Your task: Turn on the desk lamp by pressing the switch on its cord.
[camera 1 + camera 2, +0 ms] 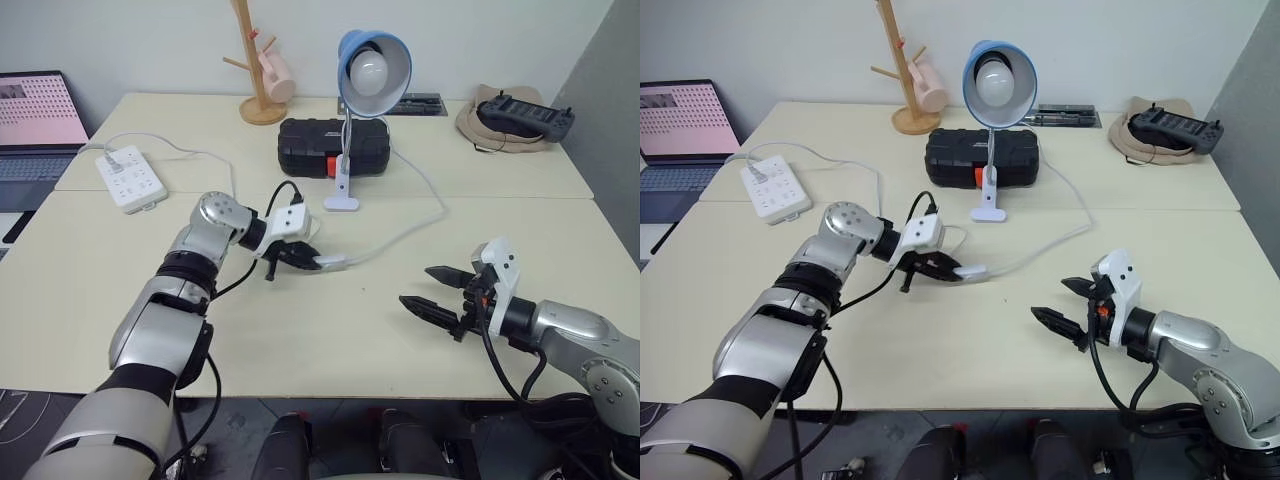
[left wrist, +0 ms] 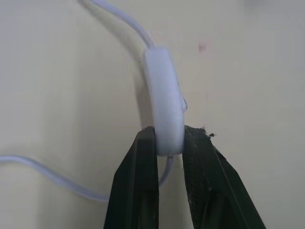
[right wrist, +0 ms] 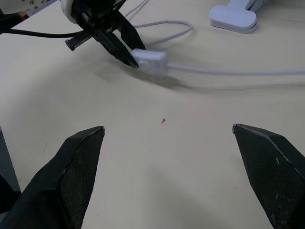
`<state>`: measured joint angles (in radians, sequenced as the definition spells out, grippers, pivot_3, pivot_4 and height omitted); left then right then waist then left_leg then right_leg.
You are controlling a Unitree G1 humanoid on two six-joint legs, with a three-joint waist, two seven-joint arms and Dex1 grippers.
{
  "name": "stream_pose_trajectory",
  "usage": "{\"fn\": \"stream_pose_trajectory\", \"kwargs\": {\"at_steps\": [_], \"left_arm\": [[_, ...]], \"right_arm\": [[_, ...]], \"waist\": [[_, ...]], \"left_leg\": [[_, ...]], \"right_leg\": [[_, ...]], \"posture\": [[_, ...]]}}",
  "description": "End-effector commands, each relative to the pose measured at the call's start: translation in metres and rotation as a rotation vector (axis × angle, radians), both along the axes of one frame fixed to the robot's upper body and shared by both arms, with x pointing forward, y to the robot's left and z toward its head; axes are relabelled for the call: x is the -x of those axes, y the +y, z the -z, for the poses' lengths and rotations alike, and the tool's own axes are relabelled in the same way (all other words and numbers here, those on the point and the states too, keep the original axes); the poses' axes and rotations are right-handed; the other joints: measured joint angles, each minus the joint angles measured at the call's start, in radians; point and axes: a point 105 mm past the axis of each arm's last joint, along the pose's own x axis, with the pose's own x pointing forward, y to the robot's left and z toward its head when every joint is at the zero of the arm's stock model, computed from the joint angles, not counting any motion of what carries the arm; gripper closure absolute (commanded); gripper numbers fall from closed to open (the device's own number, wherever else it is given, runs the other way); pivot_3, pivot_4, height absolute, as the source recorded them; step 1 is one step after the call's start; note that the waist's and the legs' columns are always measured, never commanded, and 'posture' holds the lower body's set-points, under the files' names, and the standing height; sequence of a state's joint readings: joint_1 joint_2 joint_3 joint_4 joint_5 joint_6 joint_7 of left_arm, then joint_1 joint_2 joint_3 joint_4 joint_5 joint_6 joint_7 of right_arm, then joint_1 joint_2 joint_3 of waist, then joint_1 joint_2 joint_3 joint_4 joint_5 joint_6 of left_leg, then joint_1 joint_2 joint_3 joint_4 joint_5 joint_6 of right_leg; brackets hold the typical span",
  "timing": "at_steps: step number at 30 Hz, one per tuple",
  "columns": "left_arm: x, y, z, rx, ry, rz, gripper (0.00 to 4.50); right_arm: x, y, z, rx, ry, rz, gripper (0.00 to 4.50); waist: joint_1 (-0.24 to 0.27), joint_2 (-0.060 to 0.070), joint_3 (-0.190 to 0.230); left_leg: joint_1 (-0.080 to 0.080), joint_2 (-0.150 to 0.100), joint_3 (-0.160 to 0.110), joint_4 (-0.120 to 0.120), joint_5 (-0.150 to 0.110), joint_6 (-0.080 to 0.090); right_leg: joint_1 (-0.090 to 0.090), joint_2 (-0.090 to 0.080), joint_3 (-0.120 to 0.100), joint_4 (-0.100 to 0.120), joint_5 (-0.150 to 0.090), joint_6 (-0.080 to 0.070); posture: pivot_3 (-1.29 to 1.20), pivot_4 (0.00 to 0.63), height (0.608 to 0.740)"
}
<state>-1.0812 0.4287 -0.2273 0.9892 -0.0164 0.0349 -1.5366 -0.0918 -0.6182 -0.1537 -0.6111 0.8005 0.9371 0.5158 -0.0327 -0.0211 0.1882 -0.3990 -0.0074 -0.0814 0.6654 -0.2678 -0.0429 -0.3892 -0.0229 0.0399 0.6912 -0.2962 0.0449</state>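
The desk lamp (image 1: 372, 65), with a blue shade and a white bulb, stands on its white base (image 1: 341, 200) at the middle back of the table. Its thin white cord (image 1: 420, 225) curves forward to the switch (image 1: 331, 262), a small white bar lying just above the tabletop. My left gripper (image 1: 305, 258) is shut on the switch's near end; in the left wrist view both black fingers (image 2: 136, 176) pinch the switch (image 2: 164, 102). My right gripper (image 1: 415, 287) hovers open over the front right of the table, apart from the cord, with nothing between its fingertips (image 3: 86, 152).
A white power strip (image 1: 130, 178) lies at the left, with a laptop (image 1: 35, 120) beyond the table edge. A black case (image 1: 330, 147) sits behind the lamp base. A wooden mug tree (image 1: 255, 60) stands at the back. A hat holding a controller (image 1: 515, 118) is back right.
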Motion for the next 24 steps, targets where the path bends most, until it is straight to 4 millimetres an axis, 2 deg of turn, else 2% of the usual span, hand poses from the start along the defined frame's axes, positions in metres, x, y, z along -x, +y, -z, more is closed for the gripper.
{"fn": "stream_pose_trajectory", "kwargs": {"at_steps": [1, 3, 7, 11, 14, 17, 24], "left_arm": [[0.014, -0.015, -0.052, 0.251, 0.257, -0.004, 4.12], [0.023, -0.017, -0.057, 0.297, 0.334, -0.006, 4.12], [0.036, -0.024, -0.065, 0.435, 0.513, -0.071, 4.12], [0.046, -0.033, -0.064, 0.484, 0.527, -0.098, 4.12], [0.048, -0.036, -0.068, 0.534, 0.564, -0.12, 4.12], [0.06, -0.042, -0.071, 0.563, 0.591, -0.093, 4.12], [0.068, -0.044, -0.073, 0.596, 0.638, -0.099, 4.12]], "right_arm": [[0.008, 0.008, -0.012, -0.187, 0.048, -0.016, 0.0], [0.011, 0.015, -0.018, -0.319, 0.097, -0.043, 0.0], [-0.002, 0.02, -0.028, -0.515, 0.162, -0.033, 0.0], [-0.014, 0.022, -0.044, -0.627, 0.184, -0.051, 0.0], [-0.02, 0.023, -0.052, -0.663, 0.193, -0.058, 0.0], [-0.027, 0.028, -0.062, -0.687, 0.193, -0.085, 0.0], [-0.025, 0.043, -0.068, -0.693, 0.206, -0.149, 0.0]], "waist": [[-0.003, 0.0, 0.0], [-0.011, 0.0, 0.0], [-0.024, 0.001, 0.0], [-0.024, 0.001, 0.0], [-0.023, 0.001, 0.0], [-0.023, 0.001, 0.0], [-0.022, 0.001, 0.0]], "left_leg": [[0.0, 0.0, 0.0, 0.0, 0.0, 0.0], [0.0, 0.001, -0.002, -0.001, 0.0, 0.0], [0.002, 0.004, -0.004, 0.0, 0.0, 0.0], [0.004, 0.006, -0.003, 0.0, 0.0, 0.0], [0.003, 0.005, -0.004, -0.001, 0.0, 0.0], [0.003, 0.004, -0.004, -0.001, 0.0, 0.0], [0.003, 0.004, -0.004, -0.001, 0.0, 0.0]], "right_leg": [[0.0, 0.0, 0.0, 0.0, 0.0, 0.0], [0.0, 0.0, 0.0, 0.001, 0.0, 0.0], [0.0, -0.001, 0.002, 0.003, 0.0, -0.001], [0.0, -0.001, 0.004, 0.005, 0.0, 0.0], [0.0, -0.001, 0.003, 0.005, 0.0, 0.0], [0.0, -0.002, 0.003, 0.004, 0.0, 0.0], [0.0, -0.002, 0.003, 0.004, 0.0, 0.0]], "posture": [[0.0, 0.15, 0.74], [0.0, 0.15, 0.74], [0.0, 0.15, 0.74], [0.0, 0.15, 0.74], [0.0, 0.15, 0.74], [0.0, 0.15, 0.74], [0.0, 0.15, 0.74]]}}
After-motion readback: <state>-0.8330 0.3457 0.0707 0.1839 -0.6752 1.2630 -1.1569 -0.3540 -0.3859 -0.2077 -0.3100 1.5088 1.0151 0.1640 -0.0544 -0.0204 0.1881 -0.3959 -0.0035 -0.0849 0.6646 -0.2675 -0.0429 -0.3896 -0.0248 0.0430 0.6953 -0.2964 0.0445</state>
